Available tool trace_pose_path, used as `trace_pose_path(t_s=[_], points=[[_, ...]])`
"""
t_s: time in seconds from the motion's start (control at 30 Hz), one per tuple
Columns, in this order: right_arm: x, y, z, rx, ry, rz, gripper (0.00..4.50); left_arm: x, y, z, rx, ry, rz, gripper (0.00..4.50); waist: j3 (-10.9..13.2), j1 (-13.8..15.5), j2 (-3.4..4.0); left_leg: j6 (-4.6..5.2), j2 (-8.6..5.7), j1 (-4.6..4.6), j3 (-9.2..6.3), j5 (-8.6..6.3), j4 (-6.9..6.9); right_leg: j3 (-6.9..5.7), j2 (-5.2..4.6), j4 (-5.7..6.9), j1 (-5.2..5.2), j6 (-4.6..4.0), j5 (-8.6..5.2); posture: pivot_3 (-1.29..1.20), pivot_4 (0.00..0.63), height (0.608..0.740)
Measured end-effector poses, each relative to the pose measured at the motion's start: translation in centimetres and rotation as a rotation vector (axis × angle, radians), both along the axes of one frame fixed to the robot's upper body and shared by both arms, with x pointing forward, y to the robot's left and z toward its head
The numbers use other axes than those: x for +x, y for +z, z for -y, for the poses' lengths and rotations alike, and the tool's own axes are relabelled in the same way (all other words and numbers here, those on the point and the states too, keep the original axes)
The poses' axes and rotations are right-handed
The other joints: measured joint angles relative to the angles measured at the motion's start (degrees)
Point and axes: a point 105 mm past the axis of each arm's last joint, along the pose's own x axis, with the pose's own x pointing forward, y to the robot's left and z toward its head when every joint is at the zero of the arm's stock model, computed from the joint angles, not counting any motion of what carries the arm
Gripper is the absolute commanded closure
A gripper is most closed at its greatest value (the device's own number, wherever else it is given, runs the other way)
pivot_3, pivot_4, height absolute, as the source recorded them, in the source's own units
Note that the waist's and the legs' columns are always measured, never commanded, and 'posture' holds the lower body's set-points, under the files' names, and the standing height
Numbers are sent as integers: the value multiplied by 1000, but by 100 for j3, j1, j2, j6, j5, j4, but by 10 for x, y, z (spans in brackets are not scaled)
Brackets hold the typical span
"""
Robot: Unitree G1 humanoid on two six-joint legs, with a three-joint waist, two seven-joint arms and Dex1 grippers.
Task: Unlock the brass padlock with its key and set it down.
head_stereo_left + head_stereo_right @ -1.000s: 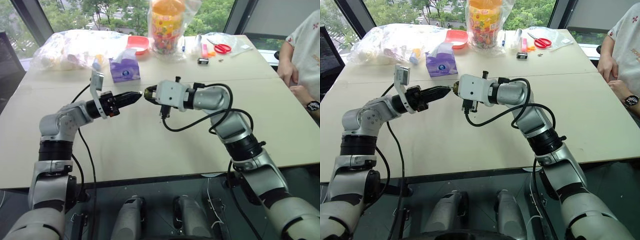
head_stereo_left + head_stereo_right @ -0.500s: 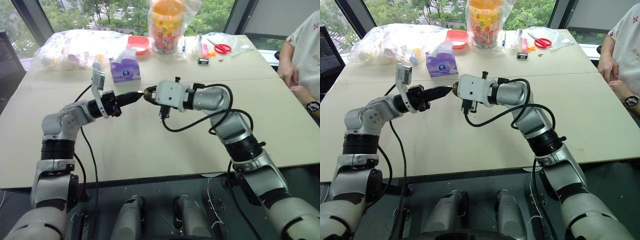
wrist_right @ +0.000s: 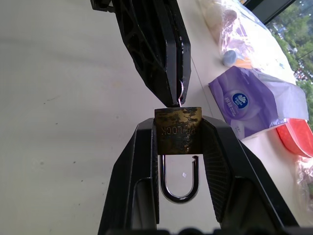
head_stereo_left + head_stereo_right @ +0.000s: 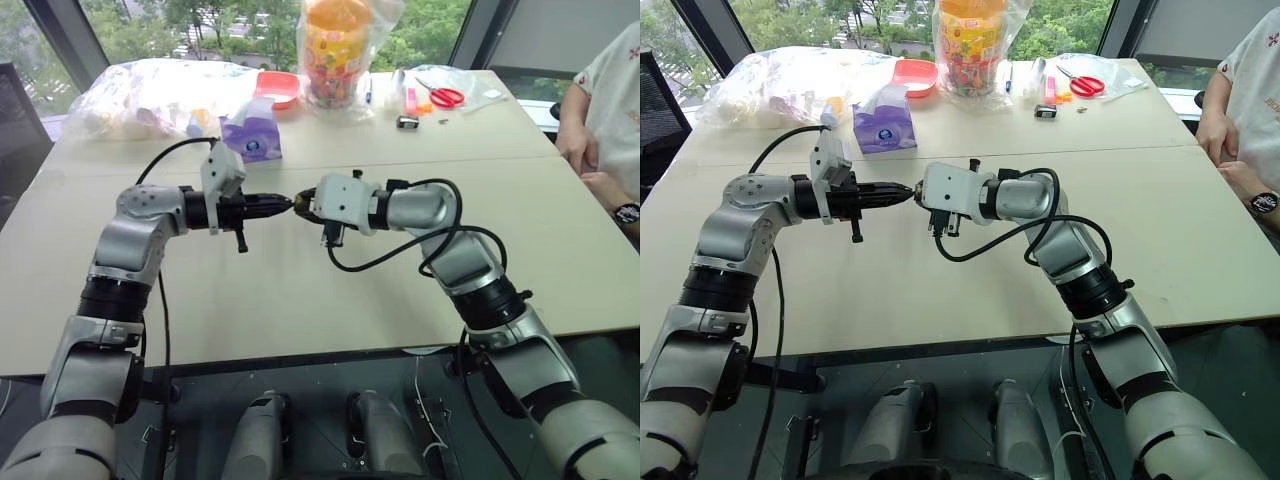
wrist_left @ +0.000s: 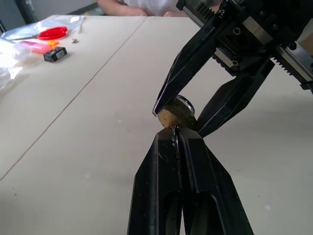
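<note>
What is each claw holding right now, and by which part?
Right claw clamps the small brass padlock by its body's sides. Left claw pinches the silvery key at the padlock's keyhole.

Open tabletop (image 4: 300,300) spreads below and in front of the brass padlock (image 3: 178,129), nothing standing there. Beyond the padlock, the purple tissue pack (image 4: 250,140) blocks the nearest path, the plastic bags (image 4: 140,95) beside it. Farther behind sit the snack jar (image 4: 335,50), red bowl (image 4: 277,88) and scissors (image 4: 437,95). A person's arm (image 4: 590,150) crowds the table's right edge.
</note>
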Motion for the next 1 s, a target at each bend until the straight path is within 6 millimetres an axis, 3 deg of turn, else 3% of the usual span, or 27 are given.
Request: trace_pose_path(t_s=[0.07,0.17,0.3,0.57,0.83,0.93,1.0], points=[[0,0,0,1,-1,0,3799,1,1,0,-45,6,-87,4492,0,-1,0,0,0,-1,0,0,1,0,2,1,0,9,4,0,150,740],[-1,3,-2,11,6,11,3799,1,3,-5,-158,11,-280,3691,0,-6,0,1,0,0,-2,0,2,-1,5,2,1,11,4,0,150,740],[-3,5,-3,15,14,23,3799,1,4,-13,-206,34,-386,2040,0,-9,0,1,0,0,-2,0,3,0,6,2,1,12,4,0,150,740],[-3,6,-4,21,14,37,3799,0,4,-12,-240,44,-436,2040,0,-1,0,1,0,0,-3,0,6,0,5,2,2,11,4,0,150,740],[-3,7,-4,20,19,46,3799,4,7,2,-266,17,-430,2040,0,15,0,1,-1,-1,-4,0,8,0,5,2,4,11,4,0,150,740],[-3,8,-5,17,20,52,3799,8,11,7,-272,8,-415,2846,0,2,0,1,-2,0,-2,0,10,0,5,2,5,11,4,0,150,740],[-3,8,-4,14,16,54,3799,8,8,8,-268,5,-423,3715,0,-2,-1,1,-2,0,-3,0,9,0,6,3,4,11,4,0,150,740]])
